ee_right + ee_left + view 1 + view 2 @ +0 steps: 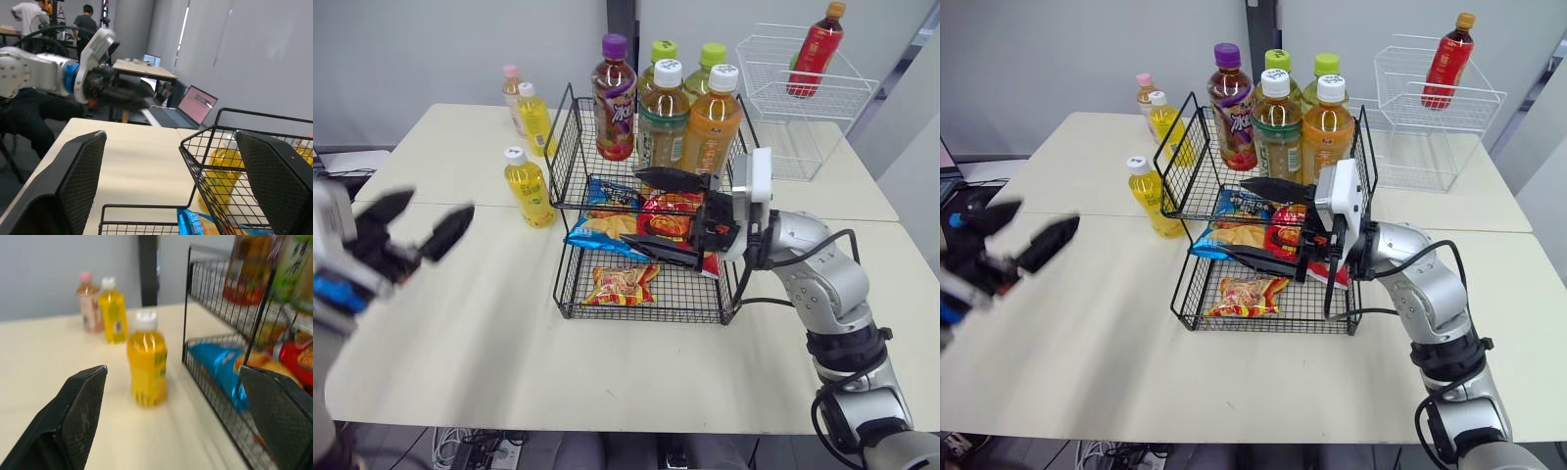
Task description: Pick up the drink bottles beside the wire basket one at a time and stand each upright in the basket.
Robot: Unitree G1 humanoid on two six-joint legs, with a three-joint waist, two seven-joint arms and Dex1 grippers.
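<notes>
A: left gripper is spread wide w/ nothing held, pointed at the nearest yellow bottle, which is just beside the wire basket. Progress?

B: approx 5 bottles are stood upright in the top tier. 3 are left outside, incl. 2 bottles further back. right gripper is held wide open too, empty.

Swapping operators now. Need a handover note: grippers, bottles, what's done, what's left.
Grippers: left gripper open, empty, hovering over the table to the left of the black wire basket; right gripper open, empty, in front of the basket's right side.
Done: five bottles upright in the top tier.
Left: three beside the basket: near yellow bottle, far yellow bottle, pink-capped bottle.
</notes>
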